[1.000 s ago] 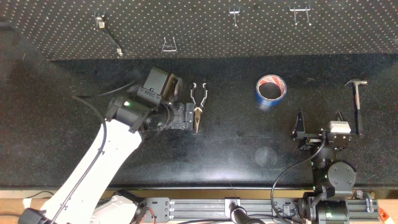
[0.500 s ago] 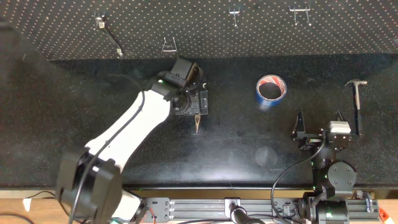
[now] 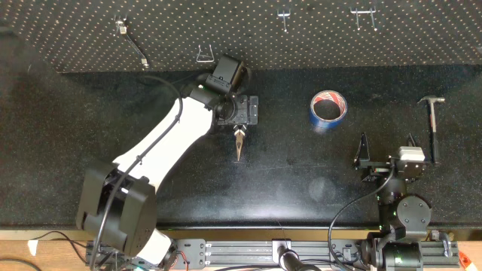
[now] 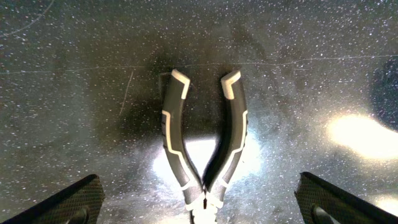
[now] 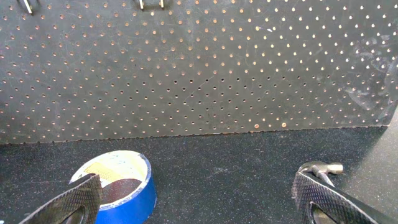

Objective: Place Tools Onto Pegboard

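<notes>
While the left arm hangs above the pliers (image 4: 202, 149), the left fingers (image 4: 68, 202) are spread wide, one either side of the handles, not touching them. Pliers lie flat on the black surface (image 3: 90, 90), handles toward the pegboard (image 3: 301, 38), nose toward the arm bases. Right fingers (image 5: 71, 199) also apart, holding nothing, near own base, facing the pegboard. Blue tape roll (image 3: 328, 109) and hammer (image 3: 432, 124) lie on the surface, well apart from the pliers.

Top cam fixed overhead, straight down on table (image 3: 301, 173) and pegboard (image 3: 316, 38); left wrist cam close above pliers (image 4: 171, 134); right wrist cam low, facing pegboard, sharing tape roll (image 5: 134, 199) and hammer (image 5: 318, 168) with top.
</notes>
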